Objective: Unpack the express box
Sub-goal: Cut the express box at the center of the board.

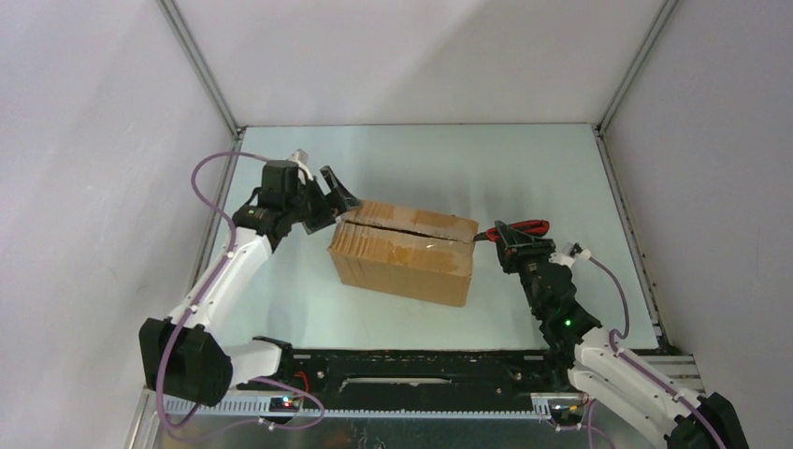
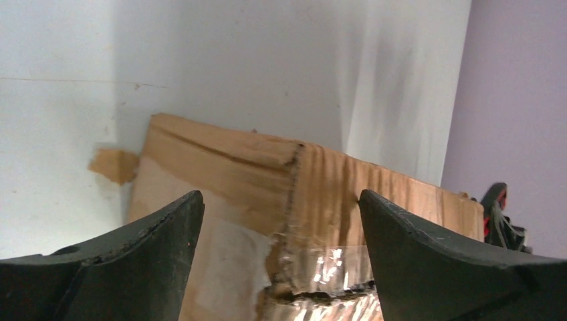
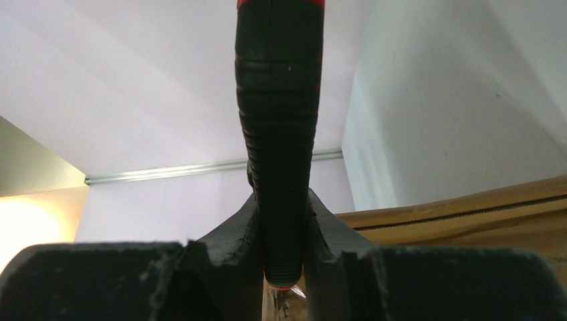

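– The express box (image 1: 402, 251), where does it sit?
– On the worktop (image 1: 524, 168), about midway. It lies between the 2 arms, with a long side towards their bases.
– How will it handle?
– I judge it light for its bulk and fairly stiff. It is corrugated card, so the walls should hold their shape but dent under a hard pinch. The shiny tape at the left end looks slippery, while the bare card should give good purchase.
– Where to take hold?
– It looks too broad to span whole, so an edge is the place. That could be a top flap along the centre seam, where a dark gap shows, or a corner to steady it. The flaps are thin and may tear if yanked.
– And the claws?
– The left claw (image 1: 338, 198) is spread wide at the box's far left top corner and grips nothing. The corner shows between its fingers in the wrist view, but I cannot tell whether they touch it. The right claw (image 1: 500, 240) is clamped on the utility knife (image 1: 526, 226), which has a black and red handle, just beside the box's right end. The blade is out.
– Counts?
– 1 box, 2 top flaps meeting at 1 seam, 1 knife, 2 claws. Nothing from inside the box shows.
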Robot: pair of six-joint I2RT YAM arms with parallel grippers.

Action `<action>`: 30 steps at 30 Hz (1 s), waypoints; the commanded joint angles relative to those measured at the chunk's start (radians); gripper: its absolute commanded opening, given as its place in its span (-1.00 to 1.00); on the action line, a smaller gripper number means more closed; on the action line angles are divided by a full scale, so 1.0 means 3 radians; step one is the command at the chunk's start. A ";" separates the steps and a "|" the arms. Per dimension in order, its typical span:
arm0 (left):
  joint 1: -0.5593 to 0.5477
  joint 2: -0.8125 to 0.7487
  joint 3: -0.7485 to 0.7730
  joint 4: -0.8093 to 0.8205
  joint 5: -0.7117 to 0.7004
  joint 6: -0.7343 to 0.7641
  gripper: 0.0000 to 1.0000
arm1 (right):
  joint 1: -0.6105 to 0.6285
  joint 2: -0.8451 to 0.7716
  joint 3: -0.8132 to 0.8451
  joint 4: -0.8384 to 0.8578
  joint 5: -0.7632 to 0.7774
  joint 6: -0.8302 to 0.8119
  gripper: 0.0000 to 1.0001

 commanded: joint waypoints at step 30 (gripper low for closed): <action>-0.0559 -0.0755 -0.0209 -0.0346 -0.0901 -0.0521 0.54 | 0.0064 0.0259 0.0427 -0.0032 -0.0016 -0.0407 -1.00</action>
